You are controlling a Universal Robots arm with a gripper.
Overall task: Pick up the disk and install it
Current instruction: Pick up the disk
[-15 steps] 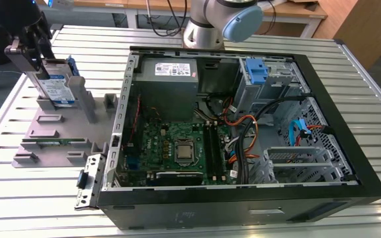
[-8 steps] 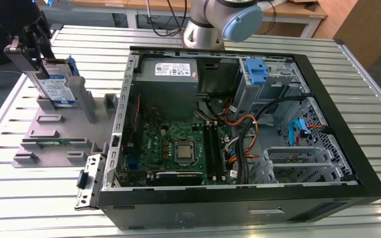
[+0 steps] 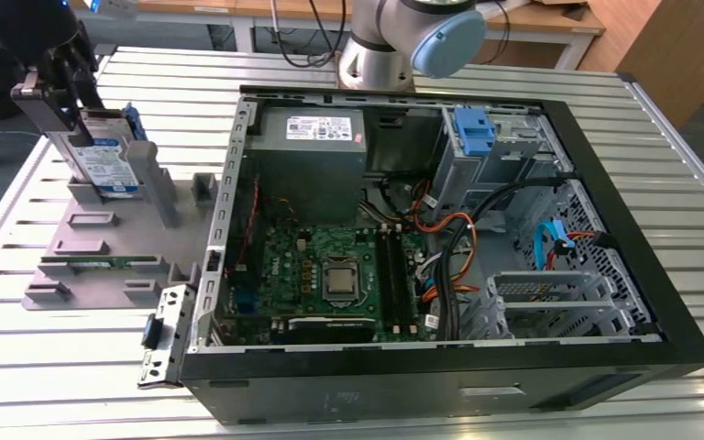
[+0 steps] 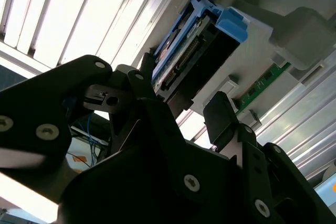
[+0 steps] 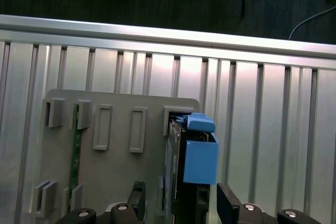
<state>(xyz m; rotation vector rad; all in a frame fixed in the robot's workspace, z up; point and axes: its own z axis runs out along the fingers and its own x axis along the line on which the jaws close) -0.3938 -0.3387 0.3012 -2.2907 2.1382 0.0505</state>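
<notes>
The disk (image 3: 107,158) stands on edge in a slot of the grey holder (image 3: 95,240) at the exterior view's left, its white-and-blue label facing out and its blue bracket around it. My gripper (image 3: 73,115) hangs over the disk's upper end. In both wrist views the black fingers (image 5: 137,196) stand on either side of the disk (image 5: 197,161), with a gap showing on one side, so the gripper (image 5: 182,203) is open. The disk's connector edge (image 4: 186,56) points toward the gripper (image 4: 181,98).
The open computer case (image 3: 645,302) fills the exterior view's right, with motherboard (image 3: 327,275), grey power supply (image 3: 315,147), cables and a drive cage with a tall blue latch (image 3: 475,133). A green memory stick (image 3: 95,261) sits in the holder. Everything rests on a slatted aluminium table (image 3: 34,367).
</notes>
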